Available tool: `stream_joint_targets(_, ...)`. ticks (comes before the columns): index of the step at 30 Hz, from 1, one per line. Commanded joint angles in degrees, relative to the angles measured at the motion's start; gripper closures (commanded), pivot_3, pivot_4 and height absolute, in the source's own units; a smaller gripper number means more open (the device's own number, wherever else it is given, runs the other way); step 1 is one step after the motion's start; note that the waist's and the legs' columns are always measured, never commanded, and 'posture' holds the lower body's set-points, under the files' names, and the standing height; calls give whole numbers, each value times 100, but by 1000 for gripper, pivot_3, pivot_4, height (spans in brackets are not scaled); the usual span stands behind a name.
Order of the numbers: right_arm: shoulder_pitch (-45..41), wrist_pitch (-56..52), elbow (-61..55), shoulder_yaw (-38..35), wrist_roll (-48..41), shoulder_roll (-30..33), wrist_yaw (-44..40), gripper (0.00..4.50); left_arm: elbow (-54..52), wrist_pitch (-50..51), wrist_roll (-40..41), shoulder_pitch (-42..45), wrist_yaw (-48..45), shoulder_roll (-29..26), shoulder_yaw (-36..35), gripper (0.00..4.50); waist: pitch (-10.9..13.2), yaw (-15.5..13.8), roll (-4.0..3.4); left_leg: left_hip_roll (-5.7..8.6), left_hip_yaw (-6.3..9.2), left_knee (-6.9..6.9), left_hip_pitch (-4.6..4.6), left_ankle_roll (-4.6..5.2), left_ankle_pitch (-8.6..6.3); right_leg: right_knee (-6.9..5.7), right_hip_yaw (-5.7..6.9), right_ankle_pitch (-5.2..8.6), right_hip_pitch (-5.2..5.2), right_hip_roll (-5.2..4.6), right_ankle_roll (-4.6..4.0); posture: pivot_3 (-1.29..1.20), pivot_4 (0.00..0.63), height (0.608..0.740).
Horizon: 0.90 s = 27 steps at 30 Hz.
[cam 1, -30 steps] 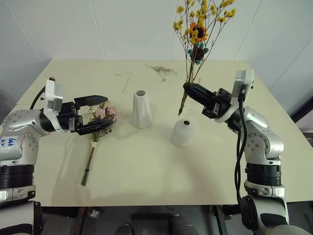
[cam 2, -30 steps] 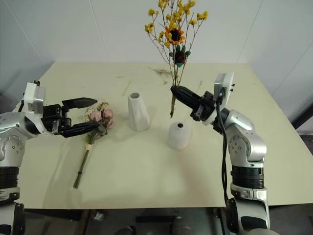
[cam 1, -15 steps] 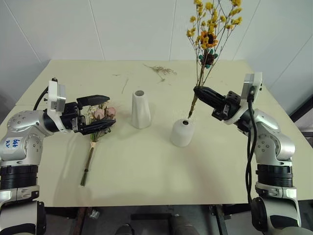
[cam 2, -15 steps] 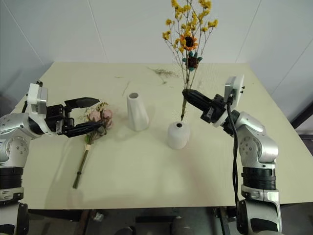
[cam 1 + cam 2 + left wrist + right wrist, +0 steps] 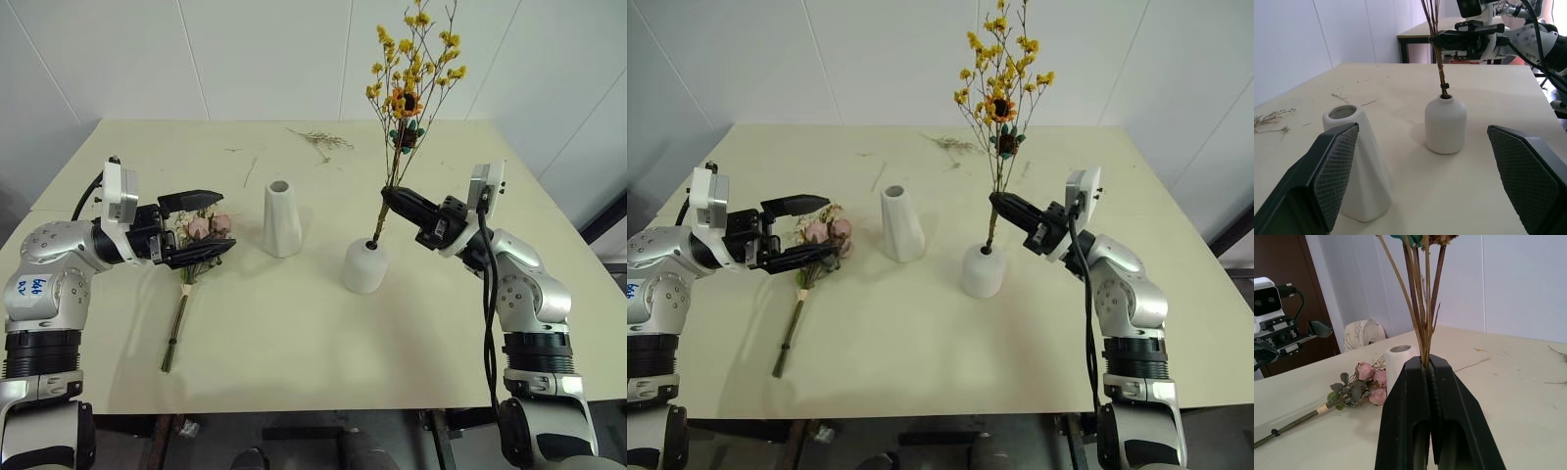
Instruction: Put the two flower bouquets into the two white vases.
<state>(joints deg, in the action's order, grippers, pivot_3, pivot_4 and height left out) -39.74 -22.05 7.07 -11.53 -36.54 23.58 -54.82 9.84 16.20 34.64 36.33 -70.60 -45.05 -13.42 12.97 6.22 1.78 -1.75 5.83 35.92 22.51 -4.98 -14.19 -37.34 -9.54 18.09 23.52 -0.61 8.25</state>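
On the pale surface [image 5: 294, 323] the rounded white vase [image 5: 365, 265] stands right of centre, and the thin stems of the yellow bouquet [image 5: 409, 88] enter its small hole, their blossoms and dark flower rising well above the far edge. The right gripper [image 5: 390, 197] has its fingers pressed together on those stems just above the vase mouth, holding them a little tilted; the right wrist view shows the stems clamped between the two black fingers [image 5: 1405, 416]. The tall cone vase [image 5: 282, 218] stands empty just left of the rounded one, nearer the far edge, the two apart with bare surface between them. The pink rose bouquet [image 5: 206, 231] lies flat toward the left edge, its heads pointing to the far side and its long stem [image 5: 177, 328] trailing toward the near edge. The left gripper [image 5: 201, 227] hangs over the rose heads with its fingers spread wide, one above and one below them as seen from the head; neither finger touches the flowers. In the left wrist view the spread fingers [image 5: 1332, 166] frame both vases. Loose dried twigs [image 5: 323, 140] lie scattered near the far edge behind the cone vase, and a thinner single sprig [image 5: 252, 168] lies to their left; neither is near the vases' mouths. Nothing lies between the roses and the cone vase.
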Motion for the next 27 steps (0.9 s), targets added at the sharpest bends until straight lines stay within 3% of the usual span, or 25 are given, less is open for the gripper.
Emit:
stream_joint_targets(1, 65, 209, -52, -8, -13, -55, -62, 4470, -179, -77, 20, 70, 64, -61, -164, 0, 0, 0, 0, 0, 0, 0, 0, 0, 0, 0, 0, 0, 0, 0, 0, 0, 150, 740)
stream_joint_targets(20, 363, 889, 66, 219, 350, -292, -75, 4470, -336, -15, 60, 19, 185, -77, -181, 0, 0, 0, 0, 0, 0, -1, 0, 0, 0, 1, 0, 0, 0, 0, 0, 0, 150, 740)
stream_joint_targets(23, 445, 889, 12, 273, 345, -240, -193, 3798, -367, -16, 65, -13, 218, -72, -194, 0, 0, -2, 0, 0, 0, -2, 0, 0, 0, 3, 0, 0, 0, 0, 0, 0, 150, 740)
stream_joint_targets(27, 560, 866, -81, 288, 340, -144, -293, 2428, -424, -20, 69, -77, 258, -68, -215, 0, 0, 4, 0, 0, 0, -2, 0, 0, 0, 3, 0, 0, 0, 0, 0, 0, 150, 740)
